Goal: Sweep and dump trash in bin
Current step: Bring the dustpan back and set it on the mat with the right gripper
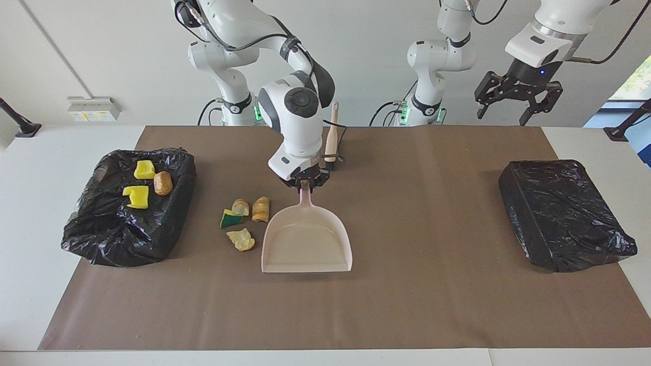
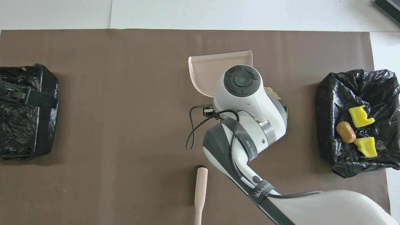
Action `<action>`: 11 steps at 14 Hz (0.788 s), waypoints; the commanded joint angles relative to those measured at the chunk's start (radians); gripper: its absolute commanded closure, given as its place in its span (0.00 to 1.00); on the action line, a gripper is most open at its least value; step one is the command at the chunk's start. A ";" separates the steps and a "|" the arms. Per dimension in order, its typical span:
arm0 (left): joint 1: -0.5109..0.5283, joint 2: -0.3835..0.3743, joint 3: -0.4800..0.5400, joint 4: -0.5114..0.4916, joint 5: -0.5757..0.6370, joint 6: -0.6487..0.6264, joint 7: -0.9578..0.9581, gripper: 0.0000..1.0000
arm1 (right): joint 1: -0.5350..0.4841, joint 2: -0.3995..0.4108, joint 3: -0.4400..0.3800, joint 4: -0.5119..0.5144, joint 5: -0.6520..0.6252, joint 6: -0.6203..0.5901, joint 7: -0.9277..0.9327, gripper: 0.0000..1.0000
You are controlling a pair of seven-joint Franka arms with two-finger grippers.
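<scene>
Right gripper jaws clamped on dustpan handle, pan held in the air over mid-mat; left gripper jaws apart, raised over mat corner. Four trash scraps just beside pan; three in bag-lined bin at mat's end.

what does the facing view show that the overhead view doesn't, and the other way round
Only the facing view shows the four scraps on the mat beside the dustpan, the right gripper shut on the dustpan's handle, and the whole of the open left gripper waiting up in the air. Only the overhead view shows the top of the right arm covering most of those scraps and the handle. Both show the dustpan's tray, the brush, the bin at the right arm's end holding three scraps, and the second bin at the left arm's end.
</scene>
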 commanded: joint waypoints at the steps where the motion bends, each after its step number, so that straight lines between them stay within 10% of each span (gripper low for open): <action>1: -0.008 -0.007 0.012 0.002 0.021 -0.006 0.004 0.00 | 0.055 0.144 -0.004 0.149 0.046 0.048 0.136 1.00; 6: -0.011 -0.008 0.012 -0.005 0.021 -0.003 -0.001 0.00 | 0.080 0.170 -0.004 0.091 0.075 0.160 0.124 0.97; 10: -0.012 -0.017 0.009 -0.025 0.021 0.000 0.005 0.00 | 0.077 0.135 -0.003 -0.003 0.078 0.165 0.080 0.75; 11: -0.015 -0.026 0.010 -0.030 0.021 0.000 0.004 0.00 | 0.077 0.132 -0.001 -0.005 0.077 0.159 0.077 0.50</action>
